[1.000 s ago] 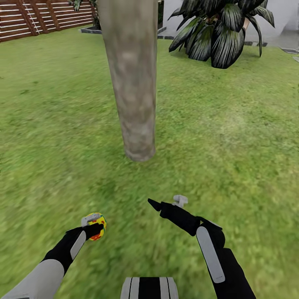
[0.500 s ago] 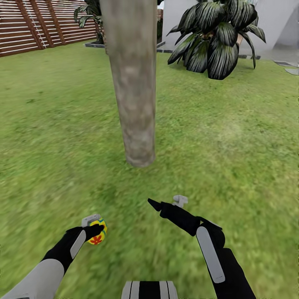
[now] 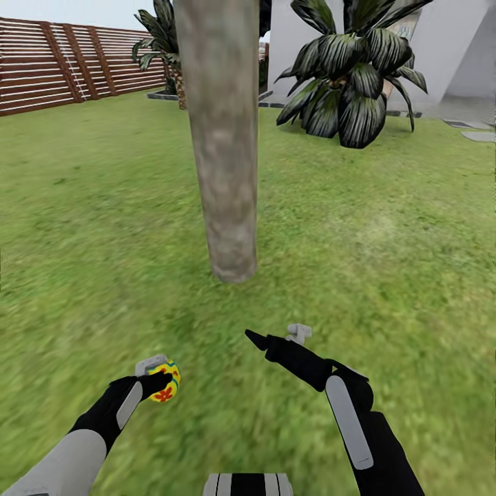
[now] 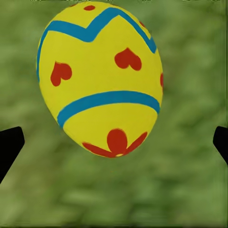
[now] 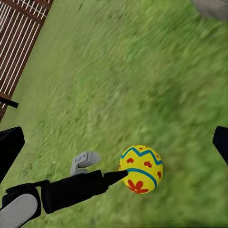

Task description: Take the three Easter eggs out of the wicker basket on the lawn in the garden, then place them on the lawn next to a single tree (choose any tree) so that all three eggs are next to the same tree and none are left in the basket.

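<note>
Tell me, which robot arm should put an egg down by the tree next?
Probably the left. Its gripper is open by an Easter egg on the lawn, close to the tree. The right gripper carries nothing.

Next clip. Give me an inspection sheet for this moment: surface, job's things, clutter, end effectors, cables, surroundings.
Surface: lawn, mottled green grass.
Job's things: one painted egg lying loose on the grass in front of the tree.
Clutter: nothing seen.
End effectors: left end effector open, clear of the egg; right end effector open, holding nothing.
Cables: nothing seen.
Surroundings: slatted wooden fence, dark broad-leaved plant, pale building wall.
</note>
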Available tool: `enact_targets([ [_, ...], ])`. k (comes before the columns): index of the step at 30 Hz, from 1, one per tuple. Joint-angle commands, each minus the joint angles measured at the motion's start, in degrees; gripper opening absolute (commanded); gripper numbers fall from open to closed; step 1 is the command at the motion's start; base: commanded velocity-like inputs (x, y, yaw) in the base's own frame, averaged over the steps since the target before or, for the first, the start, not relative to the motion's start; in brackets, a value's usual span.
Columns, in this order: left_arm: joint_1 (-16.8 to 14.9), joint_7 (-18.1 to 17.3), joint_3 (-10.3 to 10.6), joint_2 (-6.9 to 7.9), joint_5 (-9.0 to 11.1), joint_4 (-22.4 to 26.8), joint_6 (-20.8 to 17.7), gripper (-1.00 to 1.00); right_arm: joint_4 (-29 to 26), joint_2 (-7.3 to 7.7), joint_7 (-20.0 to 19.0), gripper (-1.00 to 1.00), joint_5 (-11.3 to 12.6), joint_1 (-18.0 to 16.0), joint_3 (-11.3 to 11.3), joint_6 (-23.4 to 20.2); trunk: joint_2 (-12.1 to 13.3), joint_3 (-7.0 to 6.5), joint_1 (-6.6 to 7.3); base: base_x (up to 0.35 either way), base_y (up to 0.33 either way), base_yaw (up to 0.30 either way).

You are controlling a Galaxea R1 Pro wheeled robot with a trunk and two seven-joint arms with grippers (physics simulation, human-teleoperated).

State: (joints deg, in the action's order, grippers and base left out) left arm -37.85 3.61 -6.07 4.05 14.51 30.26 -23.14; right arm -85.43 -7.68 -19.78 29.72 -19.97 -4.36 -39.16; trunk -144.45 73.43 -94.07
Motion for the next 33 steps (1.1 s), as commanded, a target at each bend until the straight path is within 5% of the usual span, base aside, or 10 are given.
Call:
enact_targets([
  [1, 0.0, 0.3, 0.0, 0.00, 0.6, 0.1, -0.3, 1.00, 0.0, -0.01, -0.1, 1.00, 0.1, 0.0, 0.1, -0.3, 0.0, -0.19, 0.05, -0.083, 0.000, 0.000],
  [20, 0.0, 0.2, -0.2, 0.43, 0.8, 2.6, -5.9, 1.00, 3.5, 0.48, 0.1, 1.00, 0.3, -0.1, 0.7, 2.6, 0.3, -4.40, 0.54, -0.038, 0.000, 0.000],
  [33, 0.2, 0.0, -0.9, 0.46, 1.0, 11.7, -19.6, 1.00, 3.6, 0.89, 0.0, 1.00, 0.7, -0.1, 1.1, 2.7, 0.3, -5.72, 0.69, -0.043, 0.000, 0.000],
])
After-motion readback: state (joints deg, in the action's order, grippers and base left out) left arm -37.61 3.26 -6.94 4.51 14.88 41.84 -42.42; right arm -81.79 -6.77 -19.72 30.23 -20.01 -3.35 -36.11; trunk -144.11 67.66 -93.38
